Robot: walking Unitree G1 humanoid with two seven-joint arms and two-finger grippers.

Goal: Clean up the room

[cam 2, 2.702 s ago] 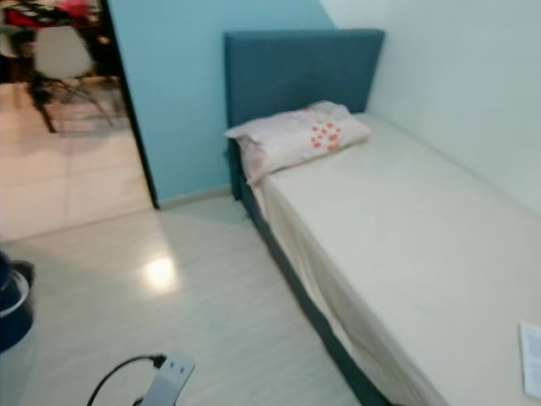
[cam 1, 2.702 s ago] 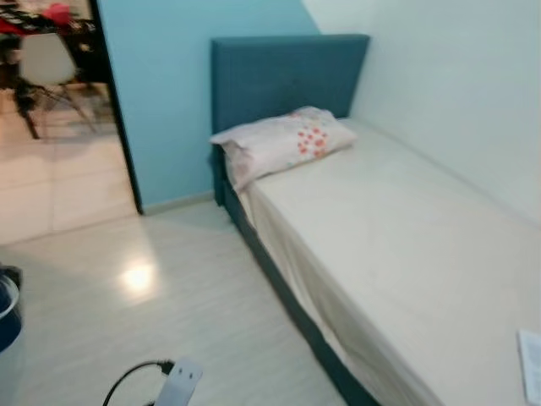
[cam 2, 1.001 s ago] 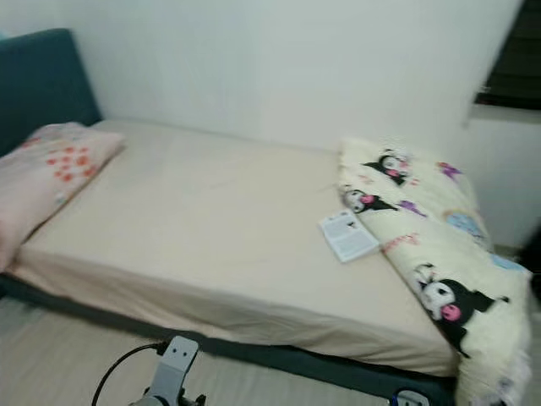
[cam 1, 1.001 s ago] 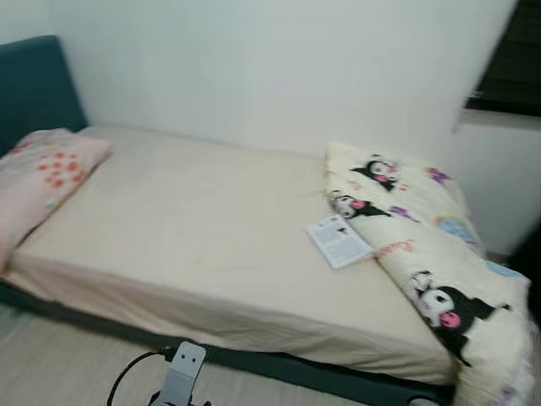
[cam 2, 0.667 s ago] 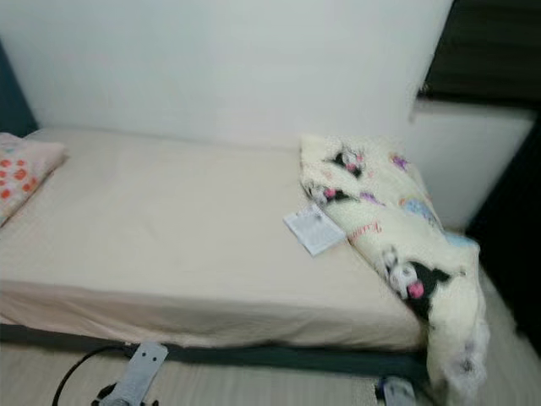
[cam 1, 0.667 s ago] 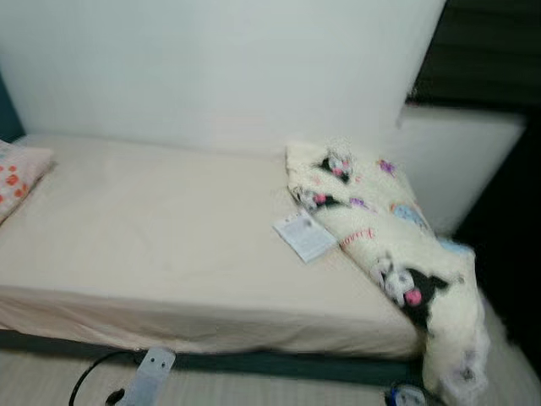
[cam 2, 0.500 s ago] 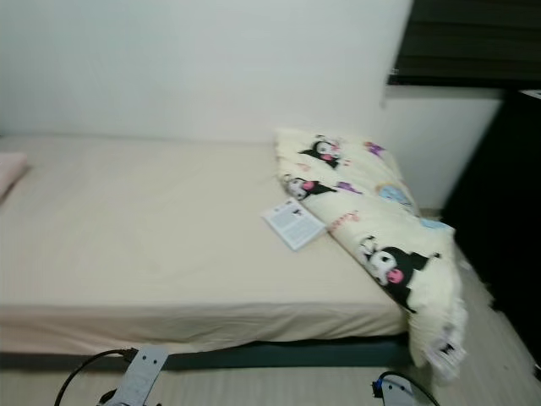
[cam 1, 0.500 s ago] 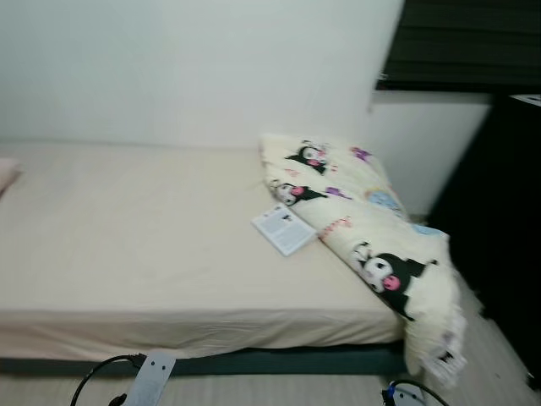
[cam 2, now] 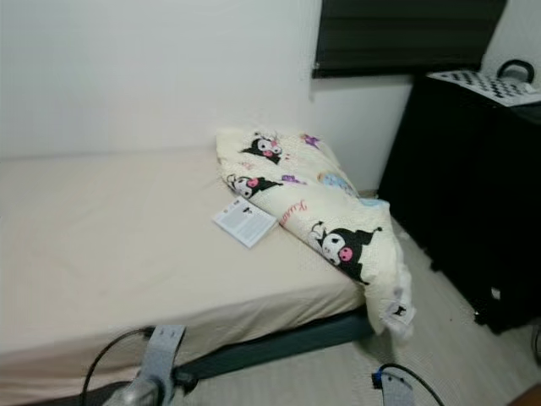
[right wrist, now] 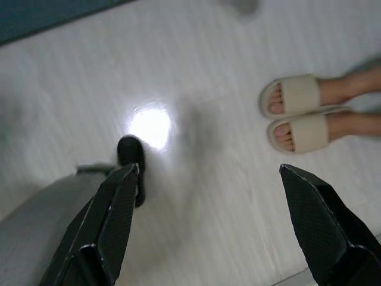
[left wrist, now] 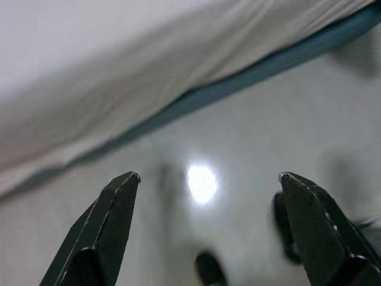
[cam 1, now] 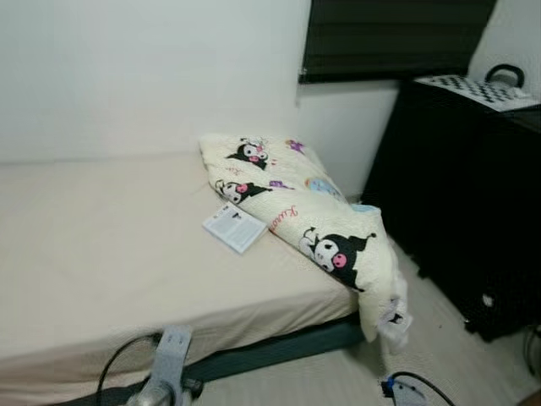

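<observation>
Both grippers hang low over the pale floor (right wrist: 196,196), fingers spread wide and holding nothing. The left gripper (left wrist: 208,185) points at floor beside the bed (cam 1: 101,245), where the cream sheet (left wrist: 119,77) drapes down over the dark teal base (left wrist: 250,74). The right gripper (right wrist: 208,179) points at floor on which a person's feet (right wrist: 303,116) stand in beige slippers, near a bright spot of reflected light. From the head camera, the silver left arm (cam 1: 169,368) and a bit of the right arm (cam 2: 390,391) show at the lower edge, each with a black cable. On the bed, a cream quilt (cam 1: 296,220) printed with black cartoon figures lies bunched along the foot end, one corner spilling over the mattress edge toward the floor. A small booklet (cam 1: 234,227) lies flat on the sheet, touching the quilt's near side. Beyond the foot of the bed stands a black cabinet (cam 1: 465,194) with a chequered board (cam 1: 478,89) on top, below a dark window blind (cam 1: 389,38) on the white wall
</observation>
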